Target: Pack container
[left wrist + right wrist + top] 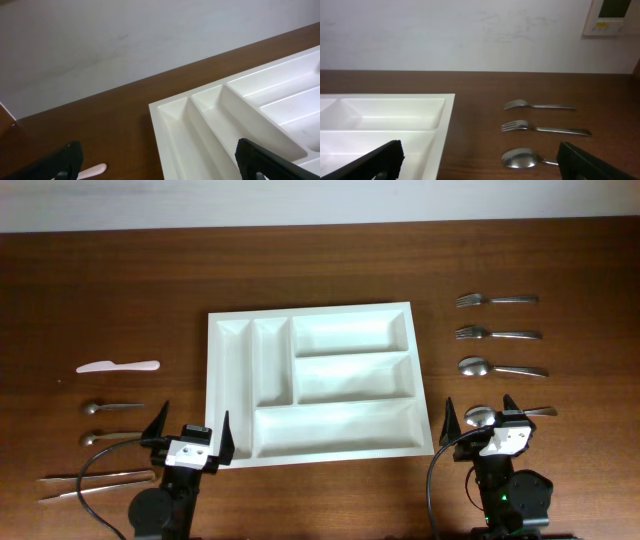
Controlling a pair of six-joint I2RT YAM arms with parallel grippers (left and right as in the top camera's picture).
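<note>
The white cutlery tray is sitting empty on the table, with forks and spoons lying sorted to its right and a white knife to its left, ready for picking. By its near corners the left jaws and right jaws are hanging wide open, holding nothing.

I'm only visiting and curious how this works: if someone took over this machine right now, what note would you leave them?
Left gripper: jaws open, empty, at the tray's near-left corner.
Right gripper: jaws open, empty, over a spoon right of the tray.
Cutlery tray: mid-table, all five compartments empty.
Done: nothing packed yet.
Left to pack: on the right, two forks and both spoons; on the left, a white knife, two small spoons and two thin metal sticks.
</note>
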